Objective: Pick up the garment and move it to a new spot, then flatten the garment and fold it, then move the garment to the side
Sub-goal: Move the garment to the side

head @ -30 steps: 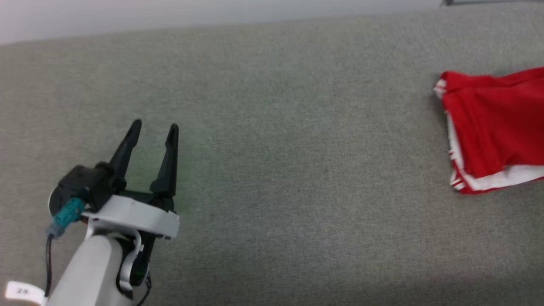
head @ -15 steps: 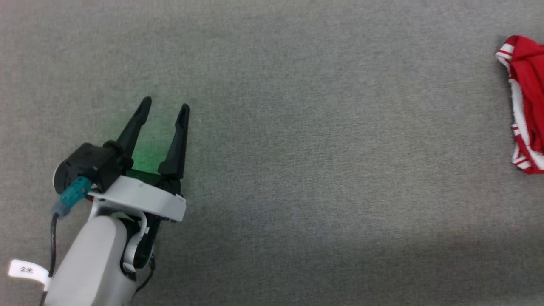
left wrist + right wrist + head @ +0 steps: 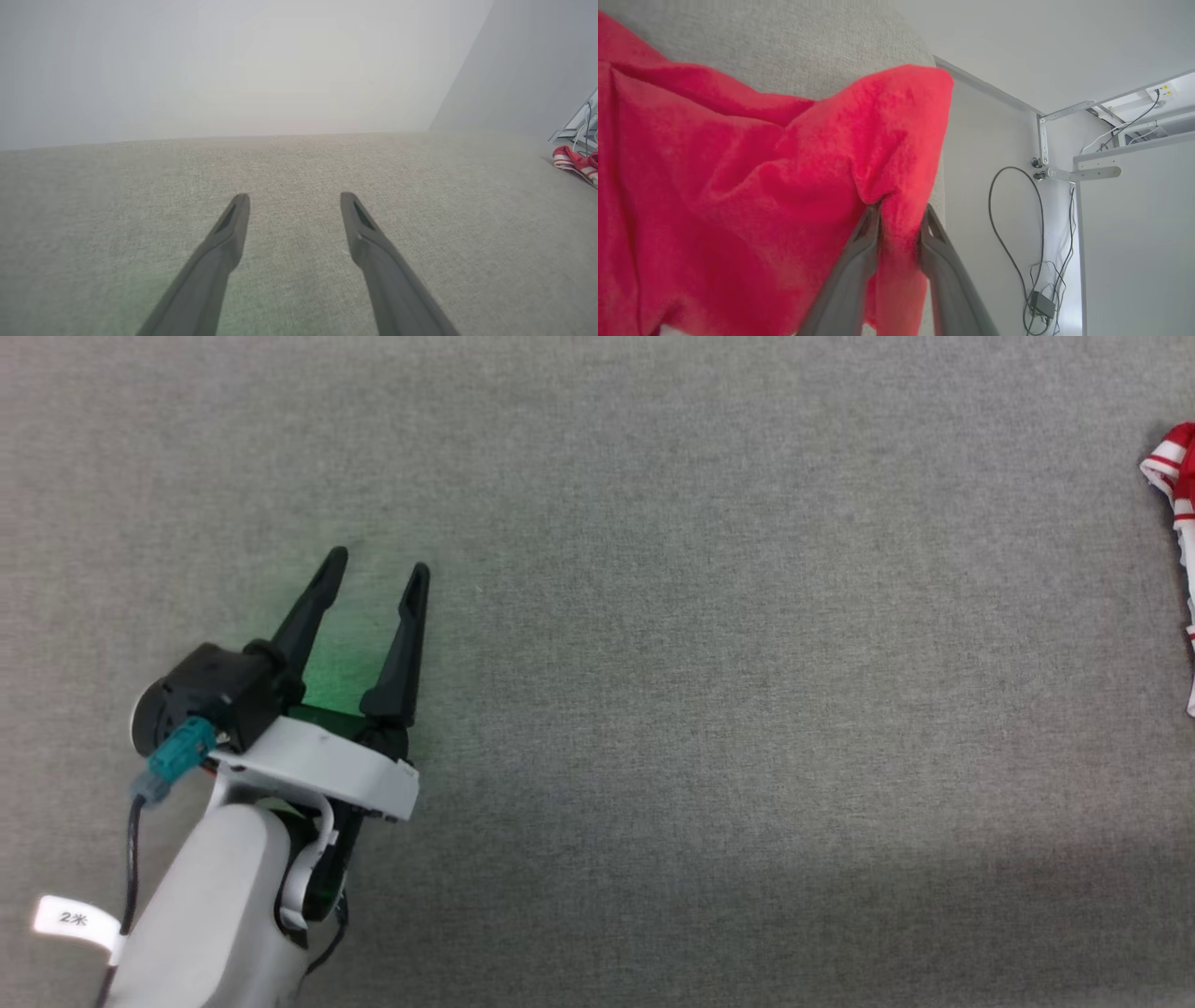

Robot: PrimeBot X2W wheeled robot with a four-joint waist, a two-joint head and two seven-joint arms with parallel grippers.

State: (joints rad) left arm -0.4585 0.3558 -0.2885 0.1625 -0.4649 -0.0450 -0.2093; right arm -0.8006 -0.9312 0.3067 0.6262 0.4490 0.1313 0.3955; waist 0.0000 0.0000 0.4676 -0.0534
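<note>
A grey woven fabric surface [image 3: 709, 709] stretches flat and wide, meeting a plain pale wall [image 3: 233, 70]. Past its edge, a black cable [image 3: 990, 193] hangs in a loop below a metal bracket [image 3: 1083, 173], beside a white panel [image 3: 1134, 242].

Overhead, low wrists; garment [image 3: 1178, 467] likely shared

white tag [image 3: 73, 920] on cable [image 3: 132, 845], reads "2", next character unclear

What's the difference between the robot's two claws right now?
The left gripper has its fingers spread wide; the right gripper has its fingers close together. The left gripper has nothing between them, only the grey surface below; the right gripper is letting go of a fold of the red garment. Both have two long, dark, tapering fingers.
</note>
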